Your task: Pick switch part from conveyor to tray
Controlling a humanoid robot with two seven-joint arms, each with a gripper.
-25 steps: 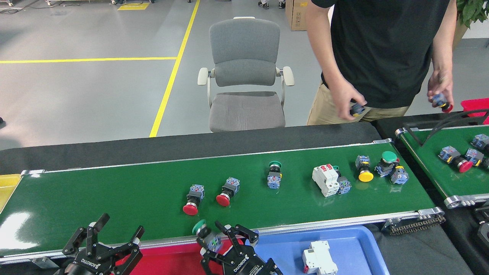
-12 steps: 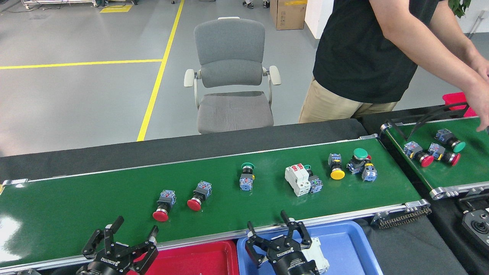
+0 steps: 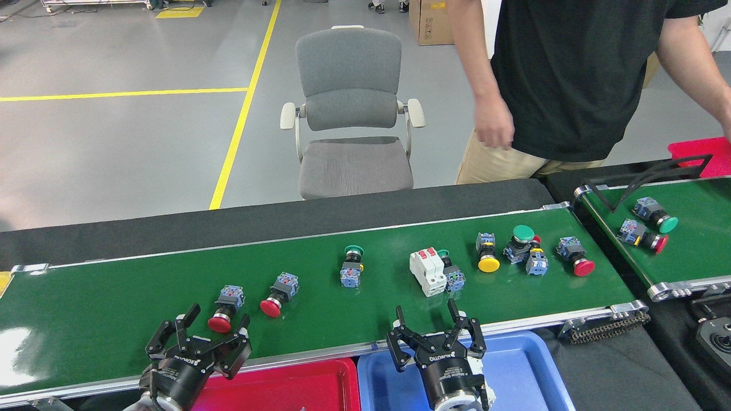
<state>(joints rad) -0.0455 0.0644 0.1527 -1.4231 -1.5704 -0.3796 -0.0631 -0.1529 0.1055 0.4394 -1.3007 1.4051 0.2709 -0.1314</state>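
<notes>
The conveyor [image 3: 114, 308] carries several switch parts: two red push buttons [image 3: 227, 297] [image 3: 278, 292], a green one [image 3: 351, 267], a white breaker [image 3: 428, 273], and a cluster with yellow [image 3: 487, 257], green [image 3: 522, 237] and red [image 3: 575, 258] caps. My left gripper [image 3: 219, 317] is open at the near side of the belt, its fingertips on either side of the leftmost red button's cap. Over the belt's near rail, my right gripper [image 3: 425, 308] stands open and holds nothing. The red tray [image 3: 285, 388] and blue tray [image 3: 531, 371] lie below the rail.
A second green belt [image 3: 697, 228] at the right holds two more switches [image 3: 655, 214] [image 3: 641, 234]. A person in a black shirt [image 3: 571, 74] stands behind the conveyor. A grey chair [image 3: 354, 114] is behind the belt's middle. A red bin [image 3: 699, 151] sits far right.
My right gripper held a green push button over the red tray, then showed empty over the blue tray, and now reaches the belt's rail. The left gripper advanced to the red button. Belt parts shifted left.
</notes>
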